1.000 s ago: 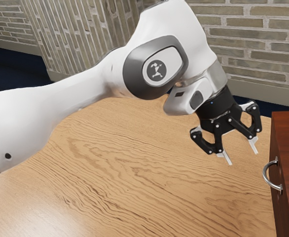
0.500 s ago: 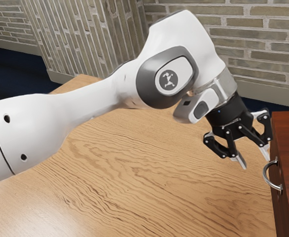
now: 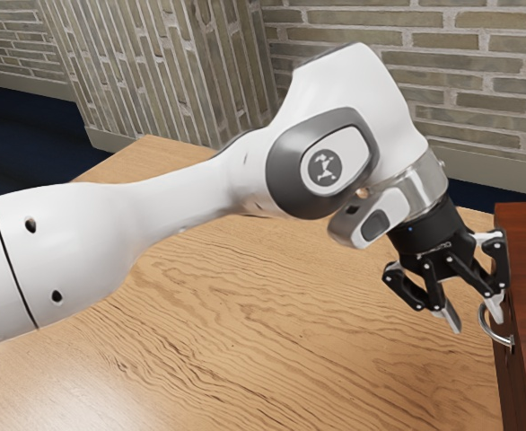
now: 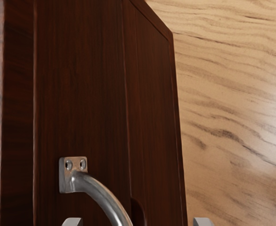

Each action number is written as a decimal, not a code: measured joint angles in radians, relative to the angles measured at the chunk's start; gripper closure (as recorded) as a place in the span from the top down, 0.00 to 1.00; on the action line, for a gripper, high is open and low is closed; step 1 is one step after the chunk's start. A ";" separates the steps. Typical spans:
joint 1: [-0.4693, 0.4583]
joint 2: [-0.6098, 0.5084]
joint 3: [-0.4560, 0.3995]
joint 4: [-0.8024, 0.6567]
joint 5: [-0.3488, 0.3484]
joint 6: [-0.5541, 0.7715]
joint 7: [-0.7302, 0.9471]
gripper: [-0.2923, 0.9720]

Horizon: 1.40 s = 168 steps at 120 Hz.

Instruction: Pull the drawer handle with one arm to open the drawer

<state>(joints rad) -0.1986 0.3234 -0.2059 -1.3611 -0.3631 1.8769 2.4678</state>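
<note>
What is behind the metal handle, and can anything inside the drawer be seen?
Behind the handle is the dark wood drawer front, where its two-screw plate sits. The front covers the drawer's inside, so its contents cannot be seen.

There is one table point(image 3: 245, 314), and on it one dark wooden drawer point(image 3: 523, 269). The drawer front carries one curved metal handle point(image 3: 495, 325). In the wrist view, one mounting plate point(image 4: 73, 174) of that handle can be counted, fixed with two screws point(image 4: 69, 165). One white arm point(image 3: 155, 215) is present, ending in one black gripper point(image 3: 474, 310) with two fingers point(image 3: 449, 316). Two brick walls point(image 3: 478, 63) stand behind the table.
</note>
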 joint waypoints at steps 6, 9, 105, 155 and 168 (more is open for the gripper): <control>-0.001 0.002 0.000 -0.001 0.000 0.000 0.006 0.43; -0.001 0.003 0.000 -0.001 -0.001 0.001 0.009 0.43; 0.093 -0.176 0.011 -0.256 -0.007 0.030 0.063 0.16; 0.172 -0.337 0.015 -0.450 0.000 0.061 0.078 0.17; 0.191 -0.368 0.009 -0.489 0.000 0.076 0.080 0.18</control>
<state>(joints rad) -0.0072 -0.0446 -0.1972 -1.8502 -0.3626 1.9531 2.5481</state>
